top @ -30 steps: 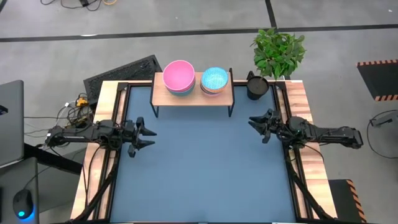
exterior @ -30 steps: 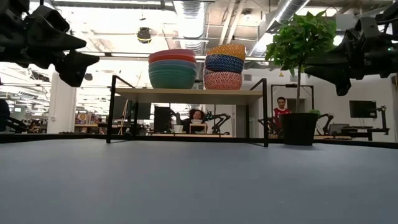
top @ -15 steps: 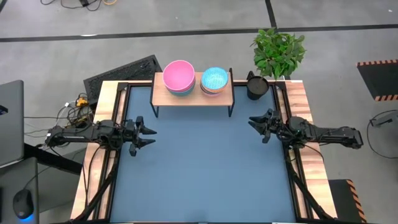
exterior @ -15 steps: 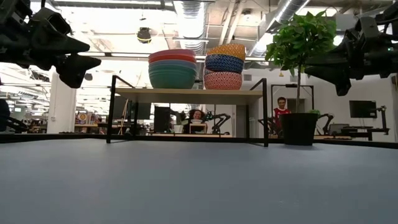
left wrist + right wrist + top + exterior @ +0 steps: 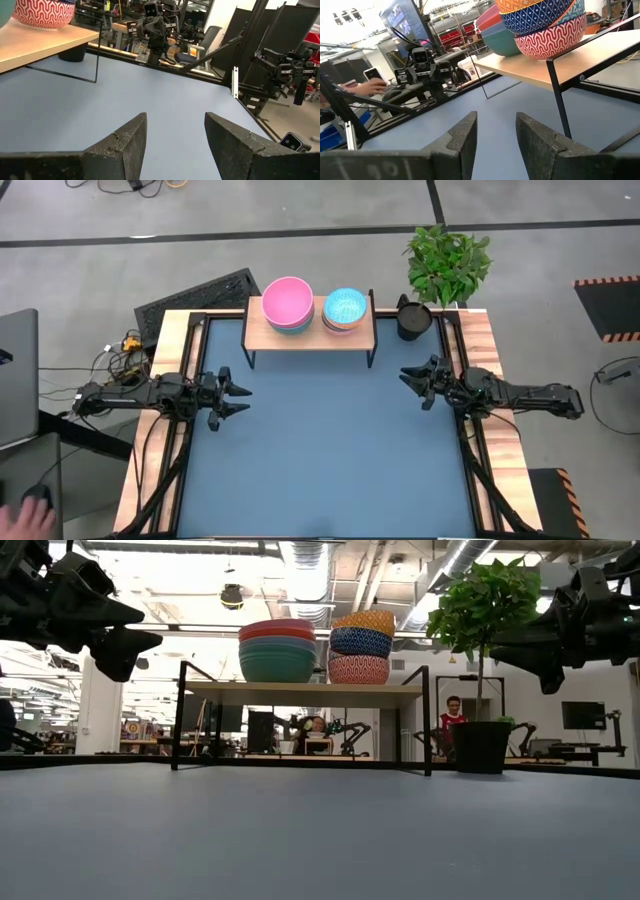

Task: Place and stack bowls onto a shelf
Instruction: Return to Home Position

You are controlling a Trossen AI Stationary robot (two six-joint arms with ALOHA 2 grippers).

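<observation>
Neatly on shelf (image 5: 310, 336): pink-topped plain stack (image 5: 286, 302) beside patterned stack (image 5: 345, 307).

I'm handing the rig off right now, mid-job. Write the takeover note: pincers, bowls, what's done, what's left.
Left pincer: open, empty, raised over the table's left side.
Right pincer: open, empty, raised over the right side.
Shelf, at the far edge, carries two stacks side by side: plain bowls with pink on top, and patterned bowls.
Done: no bowl shows on the table.
Left: probably only parking the arms.
</observation>
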